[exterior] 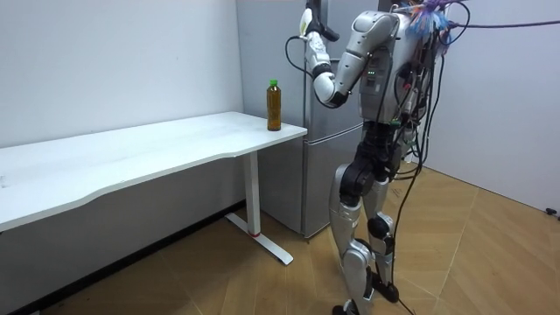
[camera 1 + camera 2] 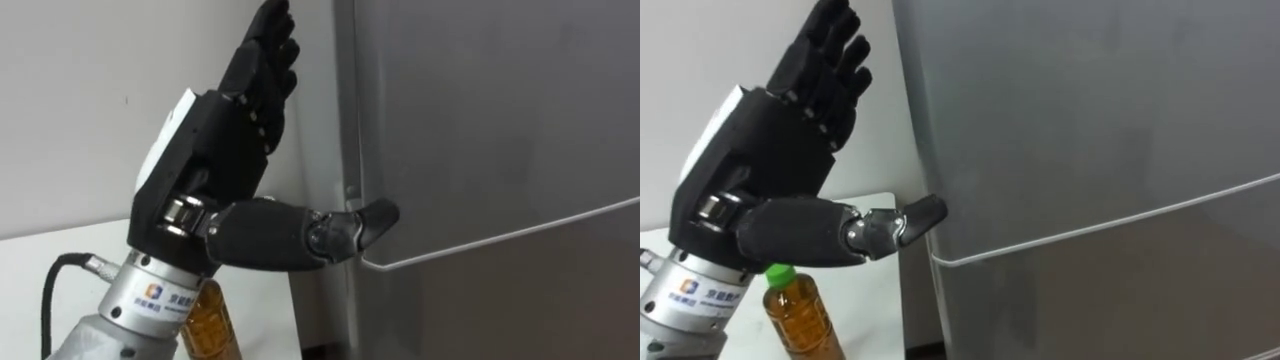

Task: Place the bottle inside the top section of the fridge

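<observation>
White table at left, green-capped amber bottle upright at its corner, not held. Left hand is up beside it, fingers straight and spread, thumb tip at the fridge door edge by the seam, probably touching, hard to be sure. Bottle looks full: plastic, moderately heavy, smooth, slightly squashy. Wrap the mid-body, not the neck

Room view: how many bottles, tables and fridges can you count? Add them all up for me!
bottle: 1 (amber, green cap)
table: 1 (white)
fridge: 1 (silver-grey)
Total: 3
</observation>
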Controlling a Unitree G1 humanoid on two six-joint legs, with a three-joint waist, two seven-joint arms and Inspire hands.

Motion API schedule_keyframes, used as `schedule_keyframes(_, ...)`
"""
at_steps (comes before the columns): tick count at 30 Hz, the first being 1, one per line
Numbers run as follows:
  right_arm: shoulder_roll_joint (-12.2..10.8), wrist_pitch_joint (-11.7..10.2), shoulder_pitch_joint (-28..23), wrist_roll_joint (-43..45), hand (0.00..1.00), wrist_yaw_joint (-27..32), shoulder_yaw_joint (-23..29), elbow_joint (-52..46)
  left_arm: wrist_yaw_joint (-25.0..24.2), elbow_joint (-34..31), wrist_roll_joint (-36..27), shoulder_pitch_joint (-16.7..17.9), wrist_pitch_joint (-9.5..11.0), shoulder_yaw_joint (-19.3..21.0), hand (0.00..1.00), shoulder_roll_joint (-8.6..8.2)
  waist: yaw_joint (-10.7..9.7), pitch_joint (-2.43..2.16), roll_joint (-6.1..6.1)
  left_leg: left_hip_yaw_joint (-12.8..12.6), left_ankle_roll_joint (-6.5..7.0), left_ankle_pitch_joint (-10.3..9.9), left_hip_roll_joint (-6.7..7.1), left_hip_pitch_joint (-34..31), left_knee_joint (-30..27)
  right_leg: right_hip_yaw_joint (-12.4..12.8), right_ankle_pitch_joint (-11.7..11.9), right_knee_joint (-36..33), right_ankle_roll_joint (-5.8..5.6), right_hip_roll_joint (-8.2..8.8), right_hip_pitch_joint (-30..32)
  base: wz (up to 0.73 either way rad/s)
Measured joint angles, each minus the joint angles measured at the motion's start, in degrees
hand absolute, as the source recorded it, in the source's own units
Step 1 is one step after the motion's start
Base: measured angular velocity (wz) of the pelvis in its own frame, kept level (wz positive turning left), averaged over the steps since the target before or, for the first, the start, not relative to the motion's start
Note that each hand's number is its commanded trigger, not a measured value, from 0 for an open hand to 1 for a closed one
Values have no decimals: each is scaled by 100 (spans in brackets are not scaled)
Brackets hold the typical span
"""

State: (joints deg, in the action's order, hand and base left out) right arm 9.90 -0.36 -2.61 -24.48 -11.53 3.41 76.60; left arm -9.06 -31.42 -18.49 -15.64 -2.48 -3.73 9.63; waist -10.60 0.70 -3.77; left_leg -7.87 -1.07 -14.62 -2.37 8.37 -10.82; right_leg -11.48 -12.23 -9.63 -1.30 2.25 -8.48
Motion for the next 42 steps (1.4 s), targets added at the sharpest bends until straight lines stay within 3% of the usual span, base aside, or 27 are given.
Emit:
schedule_keyframes(8, 0, -102, -51, -34, 0, -58, -45, 1, -301, -85, -7, 1, 46, -2, 0, -6, 81, 3, 16, 10, 0, 0, 0, 27, 0, -22, 0, -3, 0, 3, -26, 0)
schedule_keyframes(21, -5, -105, -89, -31, 0, -114, -101, 2, -941, -84, -227, 40, 45, -24, 0, -3, 191, -36, 84, 7, 0, 0, -2, -23, -53, -24, 5, -20, 8, 6, 40, 0)
schedule_keyframes(26, -8, -77, -78, -29, 0, -112, -103, 16, -1099, -46, -273, 96, 30, -326, 0, 19, 143, -37, 97, 5, 0, 0, -1, -9, -53, -35, 7, -27, 7, 13, 28, 0)
schedule_keyframes(31, 12, 57, -81, -24, 0, -96, -205, -113, -1186, 192, -1112, 381, 19, -520, 0, 1, 134, -37, 107, 47, 1, -1, 0, -26, -82, -109, 15, -26, 7, 22, 6, 5)
schedule_keyframes(39, 16, 119, -25, 13, 0, 20, -338, -131, -1189, 739, -1138, 642, 100, -813, 0, -43, 131, -39, 138, 57, 22, 12, 9, -74, -113, -115, 60, -26, 2, 31, 23, 1)
schedule_keyframes(42, 19, 116, -1, 14, 0, 42, -395, -131, -1187, 936, -1137, 691, -23, -876, 0, -68, 129, -32, 149, 72, 23, 12, 11, -168, -203, -125, 73, -26, 1, 37, 45, 4)
